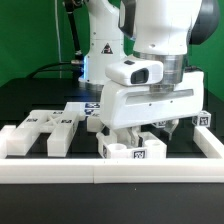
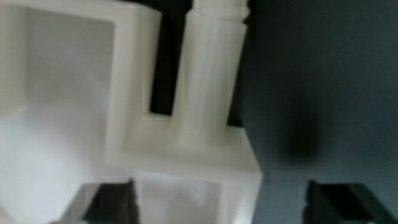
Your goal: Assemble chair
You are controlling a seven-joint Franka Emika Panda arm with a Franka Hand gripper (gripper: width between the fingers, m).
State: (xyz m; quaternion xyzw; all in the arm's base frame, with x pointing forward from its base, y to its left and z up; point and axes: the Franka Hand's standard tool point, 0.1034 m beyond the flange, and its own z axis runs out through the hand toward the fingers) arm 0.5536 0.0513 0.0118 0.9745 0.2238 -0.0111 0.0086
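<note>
The chief risk we saw was a bad bite. The gripper [image 1: 148, 132] hung low in the lower middle of the exterior frame, right over a knot of chair parts [image 1: 138, 150] packed against the front border rail [image 1: 110, 172]. In the wrist view its fingers [image 2: 107, 200] stood apart, almost fully open, with a white part [image 2: 187, 135] between them. One finger sat just beside the plastic, while a dark gap showed at the other. So we judged the claw open and holding nothing.

If it closed off-centre like that, the nearer finger could shove the part sideways before the other met it, and the piece might twist or skid against its neighbours or the rail. Smooth plastic would probably slip, too, under a shallow hold. The hand hid the contact in the exterior view, so we could not tell which piece it straddled there.

As for looks, the chair was in loose pieces — all white and blocky, most bearing black-and-white square tags. Notched pieces [image 1: 40, 132] lay at the lower left of the exterior frame, and a small cube [image 1: 205, 120] sat at the right edge, well apart from them. The part seen from the wrist had a rounded post [image 2: 214, 50] rising from a flat base; it was blurred, and no tag showed from that angle.
</note>
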